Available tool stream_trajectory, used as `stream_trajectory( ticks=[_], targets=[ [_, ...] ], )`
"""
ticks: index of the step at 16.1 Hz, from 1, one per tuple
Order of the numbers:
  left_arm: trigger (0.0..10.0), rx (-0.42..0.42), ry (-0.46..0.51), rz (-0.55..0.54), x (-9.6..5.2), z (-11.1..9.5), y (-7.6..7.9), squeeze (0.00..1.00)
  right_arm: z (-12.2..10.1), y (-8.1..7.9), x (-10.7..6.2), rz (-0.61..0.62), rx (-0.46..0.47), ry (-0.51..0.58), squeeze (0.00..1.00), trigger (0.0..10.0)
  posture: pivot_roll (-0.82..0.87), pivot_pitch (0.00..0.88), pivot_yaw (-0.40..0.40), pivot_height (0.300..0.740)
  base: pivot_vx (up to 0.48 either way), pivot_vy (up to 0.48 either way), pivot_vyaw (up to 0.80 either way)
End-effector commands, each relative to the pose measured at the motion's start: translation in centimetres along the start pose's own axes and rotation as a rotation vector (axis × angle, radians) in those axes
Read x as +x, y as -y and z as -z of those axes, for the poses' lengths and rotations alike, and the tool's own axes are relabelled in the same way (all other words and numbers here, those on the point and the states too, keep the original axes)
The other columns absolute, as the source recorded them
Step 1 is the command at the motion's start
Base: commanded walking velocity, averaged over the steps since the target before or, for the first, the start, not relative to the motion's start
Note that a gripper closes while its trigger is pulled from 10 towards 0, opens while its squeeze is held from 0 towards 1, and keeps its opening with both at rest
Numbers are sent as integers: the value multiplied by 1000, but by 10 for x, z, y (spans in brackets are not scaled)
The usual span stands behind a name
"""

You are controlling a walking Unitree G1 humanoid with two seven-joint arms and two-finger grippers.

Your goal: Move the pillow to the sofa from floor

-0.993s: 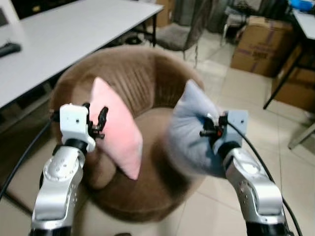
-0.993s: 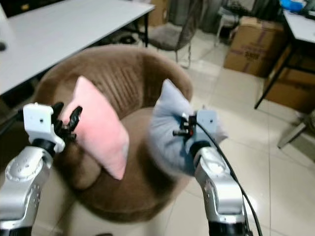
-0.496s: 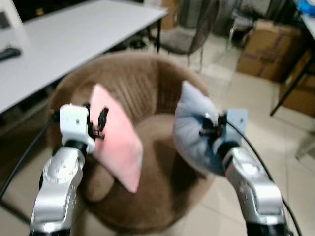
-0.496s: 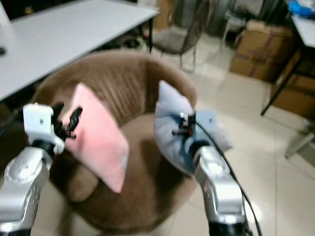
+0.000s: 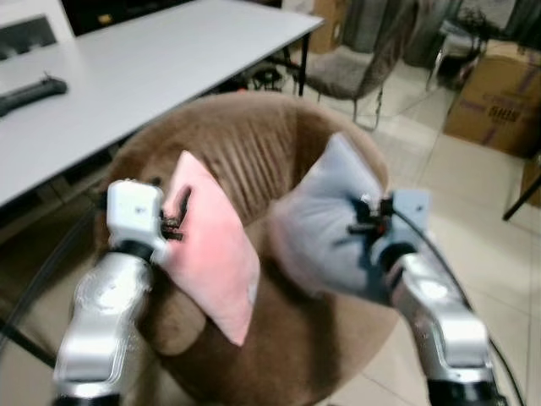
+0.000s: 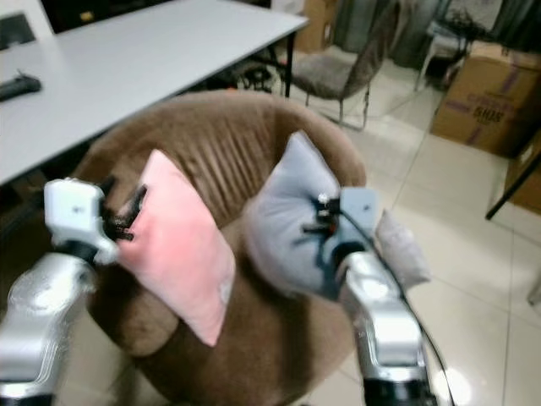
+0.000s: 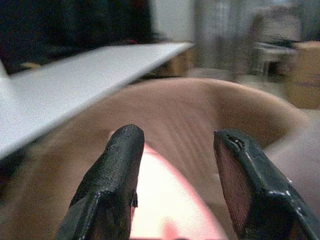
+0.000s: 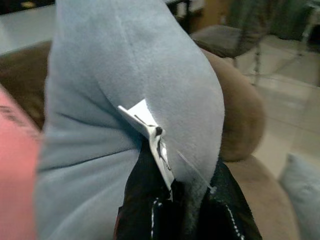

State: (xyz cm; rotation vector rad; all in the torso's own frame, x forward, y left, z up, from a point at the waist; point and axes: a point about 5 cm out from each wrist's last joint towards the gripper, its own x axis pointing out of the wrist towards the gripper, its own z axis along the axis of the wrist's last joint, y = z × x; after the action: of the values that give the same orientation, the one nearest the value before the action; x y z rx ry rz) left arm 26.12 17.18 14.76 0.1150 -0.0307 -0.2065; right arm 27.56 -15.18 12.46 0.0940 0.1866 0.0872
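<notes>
A pink pillow point(image 5: 211, 254) rests in the left half of the brown round sofa chair point(image 5: 245, 144). My left gripper point(image 5: 176, 222) is open at its upper edge, and the pillow point(image 7: 170, 205) sits beyond the black fingers point(image 7: 110, 185). A grey-blue pillow point(image 5: 317, 228) is held above the seat's right side, with my right gripper point(image 5: 365, 222) shut on its bunched edge beside a white tag point(image 8: 150, 135). A second grey pillow point(image 6: 401, 249) lies on the tiled floor behind the right arm.
A white table point(image 5: 127, 76) with a dark remote point(image 5: 30, 89) stands close behind the sofa on the left. A grey chair point(image 5: 355, 72) and a cardboard box point(image 5: 494, 101) are farther back. Pale tiled floor point(image 5: 473, 220) lies to the right.
The view has moved closer to the sofa. The grey-blue pillow has shifted left from the rim to over the seat. The pink pillow stays on the sofa.
</notes>
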Motion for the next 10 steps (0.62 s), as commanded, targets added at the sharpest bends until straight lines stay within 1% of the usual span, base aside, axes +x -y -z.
stream_trajectory(
  ticks=[1, 3, 4, 5, 6, 8, 9, 10],
  targets=[
    [10000, 12, 0, 12, -3, -2, -2, 55, -18, -2, 2, -1, -5, 87, 0, 10000, 108, 0, -11, 740, 0, 0, 0],
    [10000, 38, -5, 102, -6, -2, 5, 51, -20, -2, 12, 28, -25, 80, 0, 10000, 120, 0, -18, 740, 0, 0, 0],
    [10000, 57, -5, 148, -9, -3, 7, 55, -20, 0, 23, 53, -59, 58, 0, 10000, 128, 0, -24, 740, 0, 0, 0],
    [10000, 67, -6, 165, -11, -4, 6, 55, -22, 3, 30, 76, -73, 48, 0, 10000, 137, 0, -29, 740, 0, 0, 0],
    [10000, 79, -6, 179, -13, -5, 5, 59, -25, 6, 38, 88, -48, 36, 0, 10000, 151, 0, -39, 740, 0, 0, 0],
    [10000, 92, -13, 200, -20, -8, -1, 55, -35, 12, 59, 113, -97, 14, 0, 10000, 172, 0, -57, 740, 0, 0, 0],
    [10000, 95, -19, 217, -23, -9, -2, 55, -38, 16, 67, 140, -102, 1, 0, 10000, 178, 0, -63, 740, 0, 0, 0],
    [10000, 96, -22, 226, -25, -10, -2, 55, -39, 18, 70, 150, -100, -8, 0, 10000, 179, 0, -65, 740, 0, 0, 0]
  ],
)
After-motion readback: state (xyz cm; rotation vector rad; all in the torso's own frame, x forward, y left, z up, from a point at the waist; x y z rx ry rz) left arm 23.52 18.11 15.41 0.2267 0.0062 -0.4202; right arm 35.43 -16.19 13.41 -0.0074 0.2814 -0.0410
